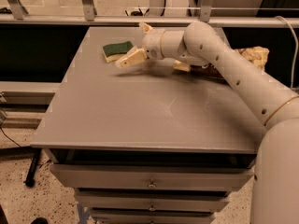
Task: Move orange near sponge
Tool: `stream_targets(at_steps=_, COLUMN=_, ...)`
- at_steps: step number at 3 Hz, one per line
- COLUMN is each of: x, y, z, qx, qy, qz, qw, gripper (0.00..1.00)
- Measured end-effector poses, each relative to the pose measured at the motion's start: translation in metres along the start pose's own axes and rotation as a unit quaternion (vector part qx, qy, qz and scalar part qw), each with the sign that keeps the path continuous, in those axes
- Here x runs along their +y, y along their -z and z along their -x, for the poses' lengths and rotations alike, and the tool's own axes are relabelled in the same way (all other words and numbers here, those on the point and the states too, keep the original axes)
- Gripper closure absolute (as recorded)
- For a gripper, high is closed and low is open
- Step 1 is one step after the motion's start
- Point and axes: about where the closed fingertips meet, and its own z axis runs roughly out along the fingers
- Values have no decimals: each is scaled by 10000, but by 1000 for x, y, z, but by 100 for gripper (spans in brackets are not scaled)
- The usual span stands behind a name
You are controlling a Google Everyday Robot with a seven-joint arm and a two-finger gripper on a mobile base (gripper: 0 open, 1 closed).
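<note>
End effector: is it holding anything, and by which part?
No. The end effector is low beside the sponge, with no held object visible.

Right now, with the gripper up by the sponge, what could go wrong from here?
1. The gripper is right beside the sponge; a small move left could shove the sponge toward the table edge.
2. The orange is not visible in this view, so I cannot confirm where it is; it might roll.
3. The arm crosses the snack bag and could drag it when pulling back.
</note>
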Motion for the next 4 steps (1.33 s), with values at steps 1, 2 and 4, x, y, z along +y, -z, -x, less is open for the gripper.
stream_targets(at_steps=1, x=0, y=23, z=6, qx=60, qy=37, qz=-171, qw=9998, gripper=0)
stream_targets(at_steps=2, x=1, y=71, z=8, qx=268, qy=78, qz=-593, qw=9978, gripper=0)
stream_targets(at_steps=4, x=34, y=207, z=-3, qx=468, qy=-96, qz=-1546, qw=9868, gripper=0)
